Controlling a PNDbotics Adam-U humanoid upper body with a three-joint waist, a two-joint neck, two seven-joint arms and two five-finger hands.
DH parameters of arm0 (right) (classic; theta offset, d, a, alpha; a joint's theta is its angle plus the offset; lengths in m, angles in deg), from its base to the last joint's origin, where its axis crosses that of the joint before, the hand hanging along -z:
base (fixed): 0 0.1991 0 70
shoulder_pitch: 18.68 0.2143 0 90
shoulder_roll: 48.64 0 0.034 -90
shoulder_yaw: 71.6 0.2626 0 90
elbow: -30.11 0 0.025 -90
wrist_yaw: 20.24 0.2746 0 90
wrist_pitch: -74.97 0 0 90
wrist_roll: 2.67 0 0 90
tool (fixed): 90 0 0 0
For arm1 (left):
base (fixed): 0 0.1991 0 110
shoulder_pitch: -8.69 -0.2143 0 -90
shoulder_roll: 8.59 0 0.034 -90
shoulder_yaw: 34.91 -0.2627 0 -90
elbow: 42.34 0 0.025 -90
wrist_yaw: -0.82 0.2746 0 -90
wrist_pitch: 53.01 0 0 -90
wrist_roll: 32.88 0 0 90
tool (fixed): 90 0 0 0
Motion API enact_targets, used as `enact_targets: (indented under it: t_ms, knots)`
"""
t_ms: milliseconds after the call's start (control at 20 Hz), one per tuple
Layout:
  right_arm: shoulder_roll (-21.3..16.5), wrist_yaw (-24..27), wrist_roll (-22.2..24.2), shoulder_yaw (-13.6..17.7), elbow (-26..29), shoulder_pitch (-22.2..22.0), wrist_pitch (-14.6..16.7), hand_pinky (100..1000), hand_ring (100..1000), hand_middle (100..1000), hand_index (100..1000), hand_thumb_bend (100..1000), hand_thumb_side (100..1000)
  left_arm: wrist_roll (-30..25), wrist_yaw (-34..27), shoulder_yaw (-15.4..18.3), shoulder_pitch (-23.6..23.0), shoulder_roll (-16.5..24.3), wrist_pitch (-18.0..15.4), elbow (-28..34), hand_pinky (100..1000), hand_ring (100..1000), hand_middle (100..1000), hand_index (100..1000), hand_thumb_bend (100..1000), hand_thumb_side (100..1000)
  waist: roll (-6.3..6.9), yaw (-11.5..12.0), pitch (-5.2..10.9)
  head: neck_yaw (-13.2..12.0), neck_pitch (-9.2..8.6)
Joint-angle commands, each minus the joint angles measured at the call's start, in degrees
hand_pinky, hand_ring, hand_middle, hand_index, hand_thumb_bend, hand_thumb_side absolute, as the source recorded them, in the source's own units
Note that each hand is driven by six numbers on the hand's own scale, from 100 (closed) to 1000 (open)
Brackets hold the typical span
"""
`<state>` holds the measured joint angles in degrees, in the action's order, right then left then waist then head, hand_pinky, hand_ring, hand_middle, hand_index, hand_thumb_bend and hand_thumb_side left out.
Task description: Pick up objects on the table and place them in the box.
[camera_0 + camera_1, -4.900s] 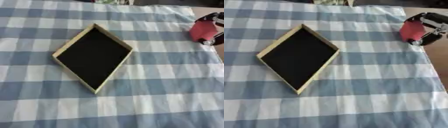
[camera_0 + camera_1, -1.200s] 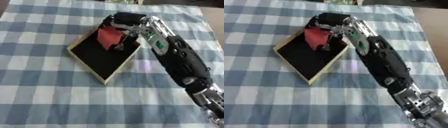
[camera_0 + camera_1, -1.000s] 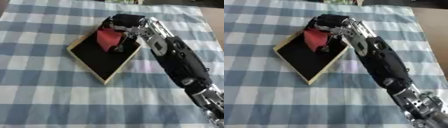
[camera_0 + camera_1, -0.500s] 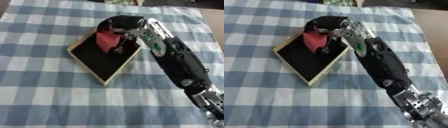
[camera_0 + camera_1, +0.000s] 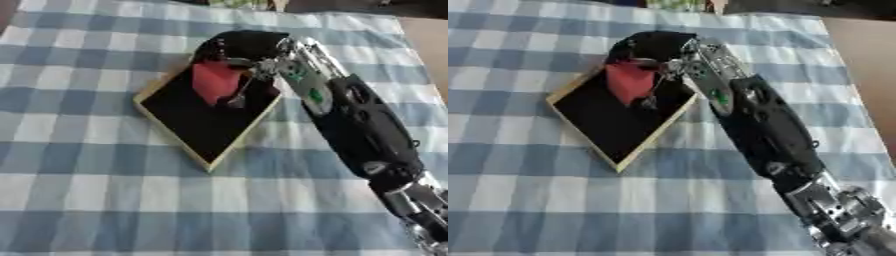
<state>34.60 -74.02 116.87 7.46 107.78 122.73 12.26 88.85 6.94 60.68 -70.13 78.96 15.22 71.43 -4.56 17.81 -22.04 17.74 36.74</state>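
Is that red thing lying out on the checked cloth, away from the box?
No, the red thing sits over the box, held in the right hand.

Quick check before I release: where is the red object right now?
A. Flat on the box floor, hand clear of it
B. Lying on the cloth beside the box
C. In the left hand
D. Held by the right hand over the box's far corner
D: the right hand is curled over the red object, which hangs above the far end of the box.

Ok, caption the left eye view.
Right hand holds a red object over the shallow black-lined box.
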Motion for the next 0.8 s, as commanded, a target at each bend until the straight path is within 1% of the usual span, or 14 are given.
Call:
enact_targets:
  t_ms: [50, 200, 450, 500, 650, 750, 800]
  knots:
    - [-1.81, 2.68, 0.41, 1.23, 3.13, 1.02, -0.6, 933, 926, 868, 941, 322, 257, -0.16, -0.29, 0.19, 0.15, 0.9, 0.03, 0.82, 827, 835, 764, 683, 121, 813, 0.63, -0.16, 1.61, -0.14, -0.36]
    - [-2.26, 5.86, 1.49, 2.32, 5.33, 0.98, -1.7, 919, 921, 867, 944, 300, 250, -0.27, -0.38, 0.17, 0.11, 0.9, 0.0, 0.82, 827, 835, 765, 683, 121, 812, 0.77, -0.35, 1.77, -0.16, -0.43]
    - [-2.87, 9.62, 2.43, 4.51, 9.08, 0.83, -4.12, 902, 914, 866, 946, 276, 241, -0.26, -0.46, 0.23, 0.04, 0.91, -0.06, 0.82, 828, 835, 765, 683, 121, 812, 1.0, -0.64, 1.9, -0.14, -0.78]
    - [-3.03, 10.38, 2.59, 4.8, 9.92, 0.81, -4.44, 904, 917, 872, 948, 276, 254, -0.3, -0.48, 0.19, 0.05, 0.88, -0.03, 0.82, 828, 836, 764, 683, 121, 813, 1.01, -0.75, 1.91, -0.19, -0.8]
    - [-3.67, 12.1, 4.17, 4.92, 11.68, 0.59, -4.52, 916, 926, 878, 950, 292, 286, -0.43, -0.53, 0.12, 0.11, 0.88, 0.01, 0.82, 828, 837, 765, 683, 121, 812, 1.04, -1.04, 1.92, -0.22, -0.91]
    - [-3.6, 12.36, 5.32, 4.76, 11.6, 0.41, -4.42, 915, 924, 875, 949, 289, 270, -0.46, -0.56, 0.13, 0.19, 0.86, -0.04, 0.82, 828, 837, 765, 683, 121, 811, 1.12, -1.13, 1.86, 0.0, -1.49]
    - [-3.49, 12.31, 5.81, 4.54, 11.41, 0.28, -4.25, 920, 926, 875, 948, 292, 279, -0.45, -0.55, 0.16, 0.16, 0.83, -0.04, 0.82, 828, 837, 764, 682, 120, 812, 1.16, -1.12, 1.81, 0.12, -1.75]
